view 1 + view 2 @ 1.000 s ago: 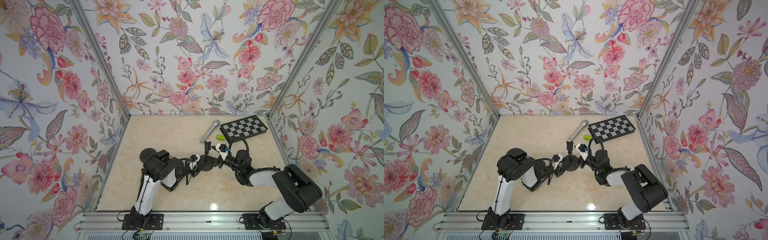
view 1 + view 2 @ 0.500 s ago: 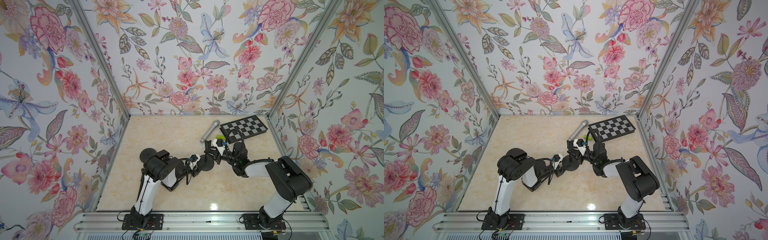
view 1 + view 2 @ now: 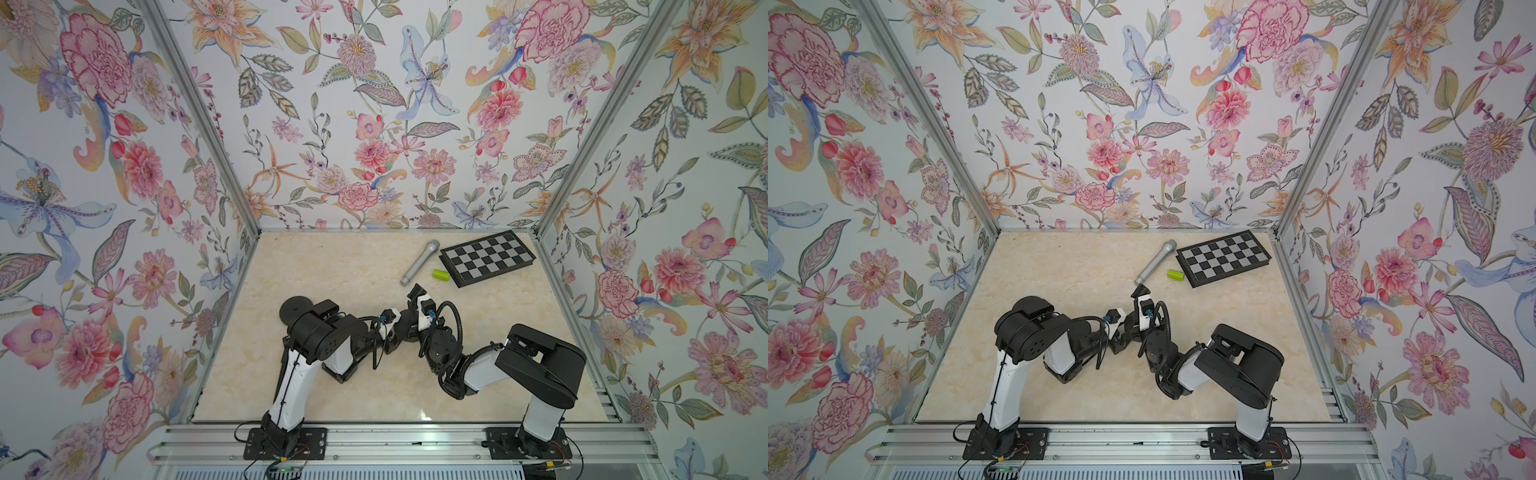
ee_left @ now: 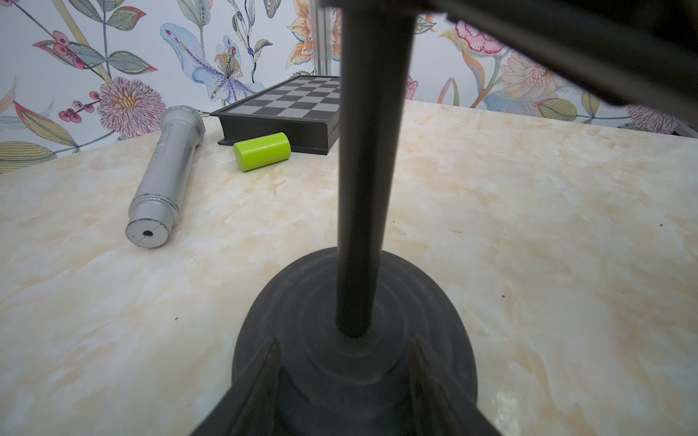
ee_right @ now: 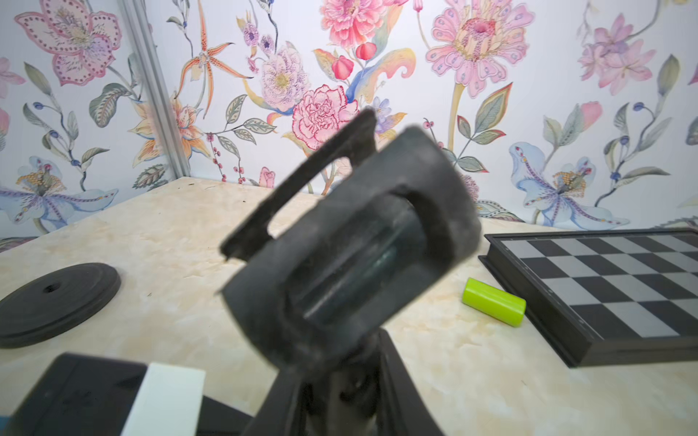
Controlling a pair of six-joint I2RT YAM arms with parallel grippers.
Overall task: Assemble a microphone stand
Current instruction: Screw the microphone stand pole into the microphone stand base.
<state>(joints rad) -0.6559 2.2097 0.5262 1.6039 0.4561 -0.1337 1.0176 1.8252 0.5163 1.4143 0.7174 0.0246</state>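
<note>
The black round stand base (image 4: 434, 309) rests on the table with the black pole (image 4: 362, 188) upright in its centre. My left gripper (image 4: 345, 347) is half open around the base's raised hub, one finger on each side. It lies low beside the base (image 3: 405, 334) in both top views. The black mic clip (image 5: 351, 241) fills the right wrist view, tilted, its stem between the fingers of my right gripper (image 5: 336, 373), which is shut on it. In a top view the clip (image 3: 415, 291) sits above the base. The silver microphone (image 3: 419, 262) lies loose beyond.
A green cylinder (image 3: 441, 274) lies between the microphone and a folded chessboard (image 3: 486, 257) at the back right. A second black disc (image 3: 296, 309) with a centre hole lies on the table behind the left arm. Walls close in on three sides.
My right gripper has swung left over the stand and shut on the mic clip. The left gripper has stayed on the base.
</note>
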